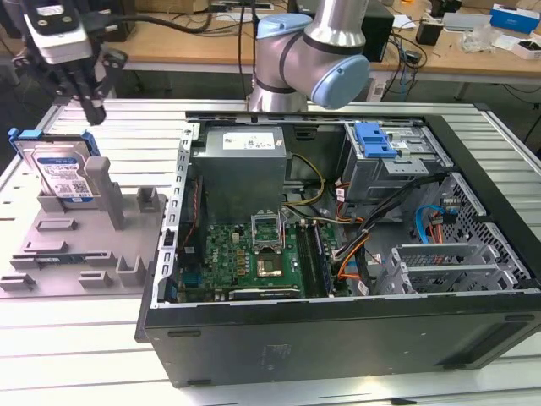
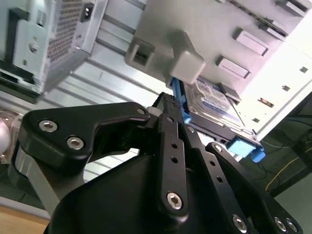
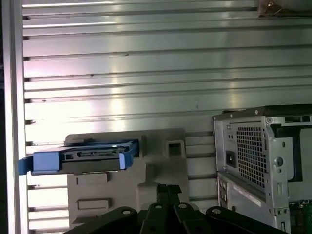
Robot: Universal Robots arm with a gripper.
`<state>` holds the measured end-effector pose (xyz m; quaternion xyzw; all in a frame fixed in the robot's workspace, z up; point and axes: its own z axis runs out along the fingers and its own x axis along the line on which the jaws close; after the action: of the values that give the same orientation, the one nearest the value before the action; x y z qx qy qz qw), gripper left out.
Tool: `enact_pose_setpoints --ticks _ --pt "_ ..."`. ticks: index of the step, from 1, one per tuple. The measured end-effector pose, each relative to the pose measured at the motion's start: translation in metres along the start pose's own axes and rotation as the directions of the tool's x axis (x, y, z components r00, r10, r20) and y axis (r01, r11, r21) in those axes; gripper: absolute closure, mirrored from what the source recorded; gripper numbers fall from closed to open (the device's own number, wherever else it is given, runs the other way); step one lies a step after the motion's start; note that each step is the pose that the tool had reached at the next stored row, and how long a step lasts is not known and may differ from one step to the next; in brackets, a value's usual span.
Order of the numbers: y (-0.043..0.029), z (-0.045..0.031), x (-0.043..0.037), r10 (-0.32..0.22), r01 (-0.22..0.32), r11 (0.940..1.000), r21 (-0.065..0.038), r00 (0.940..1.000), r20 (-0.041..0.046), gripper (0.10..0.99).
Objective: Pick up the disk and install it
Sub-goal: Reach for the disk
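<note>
One disk (image 1: 61, 169) stands on edge, leaning in a slot at the back corner of a grey holder (image 1: 84, 245). The holder lies on the slatted worktop (image 1: 76, 338) near its edge on the exterior view's left, just beside the open computer case (image 1: 338, 338). The gripper (image 1: 93, 114) hangs above the disk and apart from it. Its fingers (image 3: 162, 191) look closed together with nothing between them.

No part of the task shows as done: the disk sits in the holder, not in the case.

I judge the disk stiff and fairly heavy for its size. Its smooth metal faces could slip, and it would not forgive a knock or a drop. The blue carrier frame (image 3: 48, 161) along its upper edge stands clear of the holder. The flat faces just below that frame seem the soundest place to pinch, with the jaws set across the thickness.
</note>
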<state>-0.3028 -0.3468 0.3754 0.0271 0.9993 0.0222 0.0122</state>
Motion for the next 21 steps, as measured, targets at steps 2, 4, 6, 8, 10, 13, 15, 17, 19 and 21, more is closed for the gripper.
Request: enact_pose_setpoints --ticks 2,4,6,8,10,13,15,17,19,21 --pt "0.0041 0.0013 0.0144 0.000 0.000 1.0000 0.000 1.0000 0.0000 0.980" --pt "0.0085 0.0025 0.0244 0.000 0.000 1.0000 0.000 1.0000 0.0000 0.980" --pt "0.0162 0.0040 0.0391 0.000 0.000 1.0000 0.000 1.0000 0.0002 0.980" --pt "0.0164 0.0040 0.0396 0.000 0.000 1.0000 0.000 1.0000 0.0001 0.980" --pt "0.0168 0.0040 0.0402 0.000 0.000 1.0000 0.000 1.0000 0.0001 0.980" --pt "0.0172 0.0040 0.0411 0.000 0.000 1.0000 0.000 1.0000 0.0001 0.980" --pt "0.0175 0.0040 0.0417 0.000 0.000 1.0000 0.000 1.0000 0.0001 0.980" --pt "0.0178 0.0040 0.0423 0.000 0.000 1.0000 0.000 1.0000 0.0001 0.980" --pt "0.0183 0.0040 0.0431 0.000 0.000 1.0000 0.001 1.0000 0.0001 0.980" --pt "0.0185 0.0040 0.0436 0.000 0.000 1.0000 0.001 1.0000 0.0001 0.980"
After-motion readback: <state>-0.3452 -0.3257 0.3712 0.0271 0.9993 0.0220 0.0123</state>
